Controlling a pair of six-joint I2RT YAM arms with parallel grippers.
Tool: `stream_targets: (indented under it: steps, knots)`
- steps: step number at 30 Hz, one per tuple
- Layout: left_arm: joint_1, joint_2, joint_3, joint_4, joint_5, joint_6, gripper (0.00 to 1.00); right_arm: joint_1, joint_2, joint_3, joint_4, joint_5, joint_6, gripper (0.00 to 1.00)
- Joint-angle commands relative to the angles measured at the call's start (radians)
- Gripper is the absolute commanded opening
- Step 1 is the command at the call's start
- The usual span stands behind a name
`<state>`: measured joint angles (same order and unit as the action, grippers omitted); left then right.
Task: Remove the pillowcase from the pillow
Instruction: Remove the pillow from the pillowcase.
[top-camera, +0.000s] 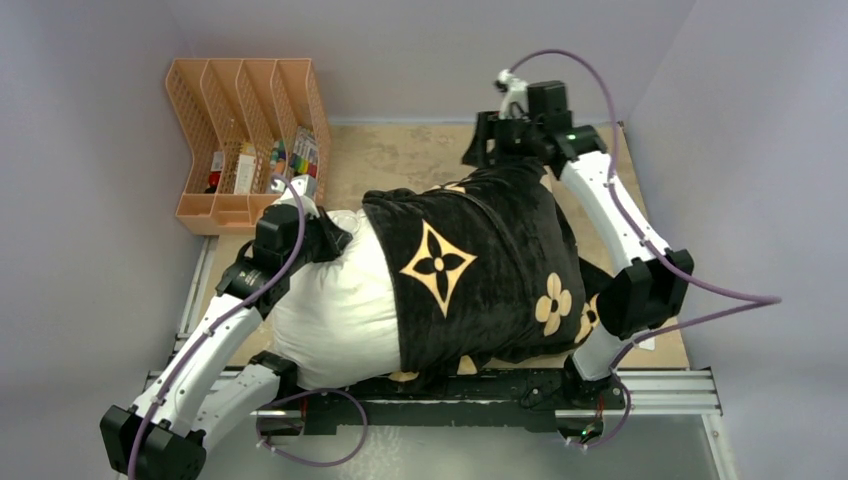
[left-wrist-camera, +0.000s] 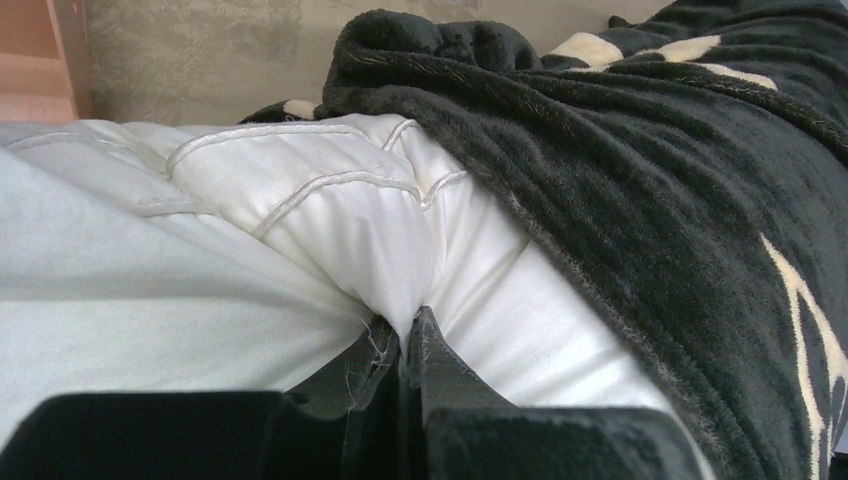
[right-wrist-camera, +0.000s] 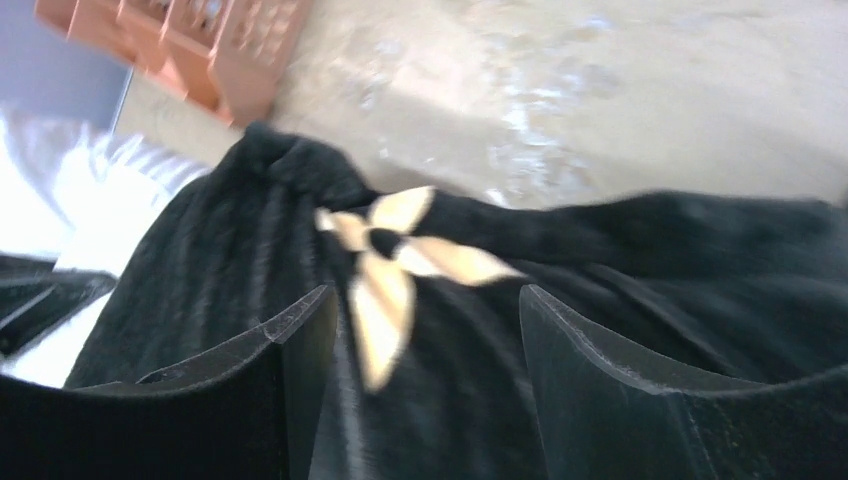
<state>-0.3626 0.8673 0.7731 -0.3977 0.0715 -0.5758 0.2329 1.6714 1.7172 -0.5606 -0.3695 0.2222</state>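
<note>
The white pillow (top-camera: 330, 305) lies across the middle of the table, its left half bare. The black pillowcase (top-camera: 500, 265) with tan star and flower motifs covers its right half. My left gripper (top-camera: 335, 238) is shut on a fold of the pillow's white fabric at its far left corner; the wrist view shows the pinch (left-wrist-camera: 412, 322) beside the pillowcase's open edge (left-wrist-camera: 620, 180). My right gripper (top-camera: 490, 150) is open, just above the far end of the pillowcase (right-wrist-camera: 420, 330), with the black plush between its spread fingers (right-wrist-camera: 300, 330) but not clamped.
An orange desk organiser (top-camera: 245, 140) with small items stands at the back left, also in the right wrist view (right-wrist-camera: 190, 40). The tan table top (top-camera: 400, 155) shows behind the pillow. Metal rails (top-camera: 660, 385) run along the near edge.
</note>
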Motion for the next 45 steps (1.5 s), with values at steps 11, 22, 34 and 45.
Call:
stream_targets:
  steps: [11,22,34,45]
  knots:
    - [-0.027,-0.041,-0.028,-0.133,-0.008,0.009,0.00,0.442,0.332,0.353,-0.307,0.400,-0.264,0.75]
    - [-0.032,-0.036,-0.029,-0.134,-0.014,0.008,0.00,0.430,0.221,0.207,-0.199,0.668,-0.245,0.00]
    - [-0.045,-0.036,-0.029,-0.137,-0.024,0.005,0.00,0.247,0.166,0.180,-0.188,0.737,-0.156,0.00]
    - [-0.049,-0.028,-0.028,-0.140,-0.033,0.004,0.00,0.227,0.079,0.236,-0.208,0.425,-0.145,0.39]
